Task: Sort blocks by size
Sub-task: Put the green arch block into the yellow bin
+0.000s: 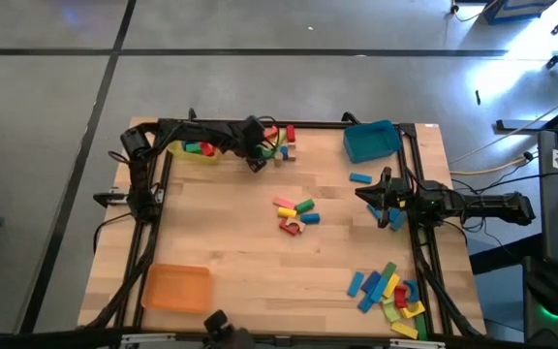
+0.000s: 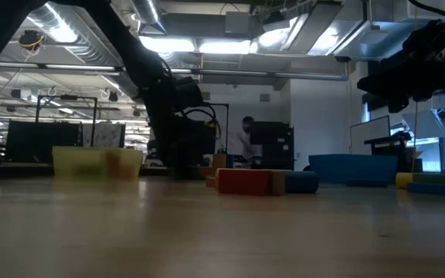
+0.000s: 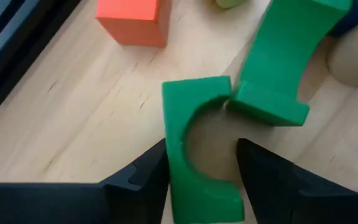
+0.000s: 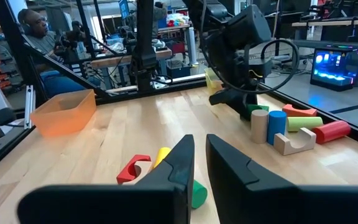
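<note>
Gripping: left gripper (image 3: 202, 163) has its two fingers on either side of a green arch block (image 3: 194, 149), low in the left wrist frame.
Neighbour: a second green arch (image 3: 284, 59) touches the first at its corner; an orange-red block (image 3: 132, 22) lies at top left.
Setting: upper middle of the overhead frame, beside the yellow tray (image 1: 194, 150).
Waiting: right gripper (image 1: 368, 194), fingers nearly together and empty, at the table's right edge.
Blocks: clusters at centre (image 1: 296, 215) and lower right (image 1: 387, 291).
</note>
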